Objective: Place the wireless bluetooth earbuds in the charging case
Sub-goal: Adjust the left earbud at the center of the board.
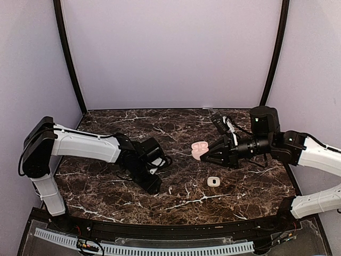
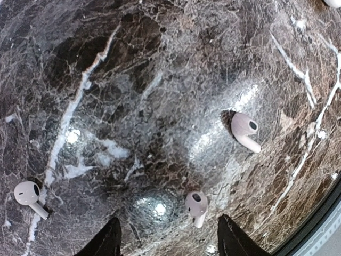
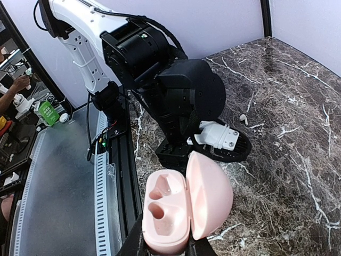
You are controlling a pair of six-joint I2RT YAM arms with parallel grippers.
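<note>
Three earbuds lie loose on the table (image 2: 133, 80) under the left arm, each well apart from the others.

- Near earbud (image 2: 196, 205): just ahead of the left gripper (image 2: 170, 242), offset toward the frame-right fingertip and not centred. The stem points back at the gripper, so its long axis is roughly square to the line between the fingertips.
- Upper earbud (image 2: 245, 130): farther out, stem slanting away to frame-right.
- Third earbud (image 2: 26, 194): well off to frame-left.

Left gripper: jaws apart, nothing held, low over the table.

Charging case (image 3: 170, 208): pink, lid hinged open, both wells empty. It is clamped in the right gripper (image 3: 162, 248), apparently clear of the table, with its mouth turned upward.

Judgement: the left arm is much the nearer and the right is occupied, so the pick falls to the left. It likely needs a small sideways correction, then descent.

Room: the table's near edge (image 2: 319, 234) shows in the corner of the left wrist view, so a nudged earbud could skid that way. A white case (image 1: 213, 181) sits between the arms, apart from the earbuds.
</note>
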